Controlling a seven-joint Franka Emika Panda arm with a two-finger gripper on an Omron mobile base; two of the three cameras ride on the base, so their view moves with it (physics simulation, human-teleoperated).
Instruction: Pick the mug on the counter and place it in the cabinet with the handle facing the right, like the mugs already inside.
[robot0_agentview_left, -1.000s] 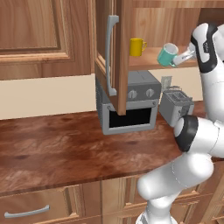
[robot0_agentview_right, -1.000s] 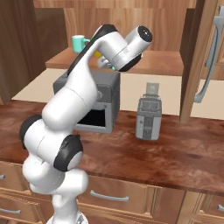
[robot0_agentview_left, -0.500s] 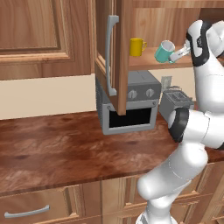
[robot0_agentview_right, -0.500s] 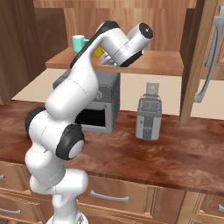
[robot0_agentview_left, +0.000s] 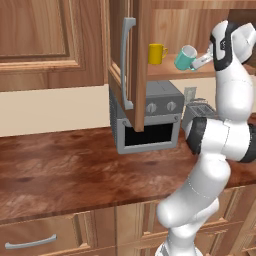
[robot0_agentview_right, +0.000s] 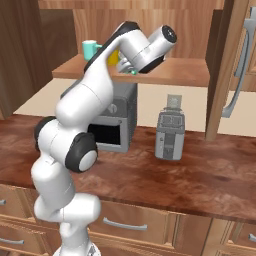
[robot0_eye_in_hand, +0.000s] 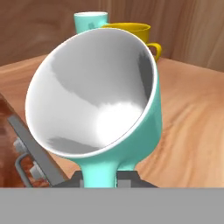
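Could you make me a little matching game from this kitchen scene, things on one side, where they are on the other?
Things:
1. teal mug
2. yellow mug
3. toaster
4. small oven

Places:
A. on the counter, under the open cabinet
B. held tilted in the gripper
C. upright on the cabinet shelf
D. on the counter beside the oven

Pairs: 1-B, 2-C, 3-D, 4-A

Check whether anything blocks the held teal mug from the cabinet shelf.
Nothing visible does. The teal mug hangs tilted over the shelf's bare front edge; the yellow mug and a second teal mug stand farther back.
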